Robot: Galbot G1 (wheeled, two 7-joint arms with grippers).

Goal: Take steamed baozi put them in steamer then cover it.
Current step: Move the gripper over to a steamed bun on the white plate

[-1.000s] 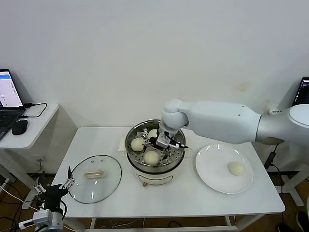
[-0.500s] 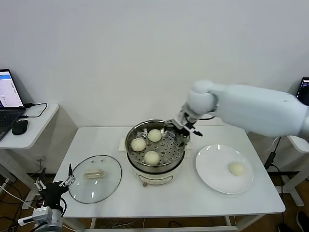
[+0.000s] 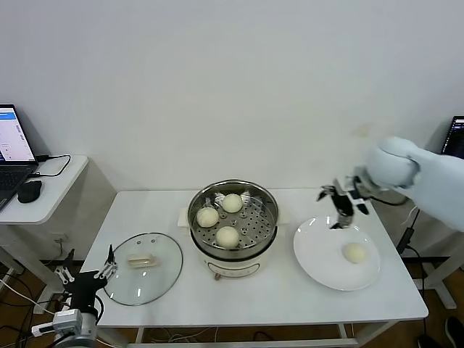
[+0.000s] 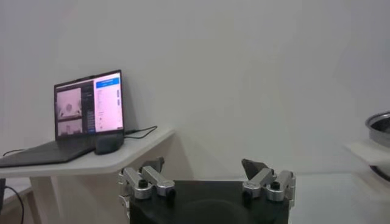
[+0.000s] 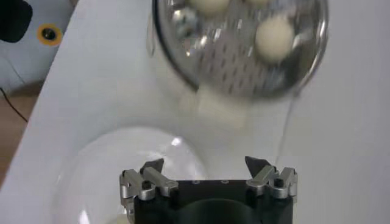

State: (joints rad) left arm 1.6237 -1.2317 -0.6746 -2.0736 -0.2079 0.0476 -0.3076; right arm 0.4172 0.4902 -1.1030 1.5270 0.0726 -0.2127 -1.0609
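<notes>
One steamed baozi [image 3: 354, 252] left on the white plate [image 3: 319, 261], right of the steamer [image 3: 233, 220], which holds three. Right gripper [image 3: 339, 209], fingers spread and empty, hangs over the plate's far-left rim; bun lies nearer and rightward. Left gripper [image 3: 85, 271] idle, open, beside the cover [image 3: 143, 267].

Right arm [image 3: 428, 174]: smooth white rounded shell. Both grippers: black bodies, silver finger links with dark screws.
</notes>
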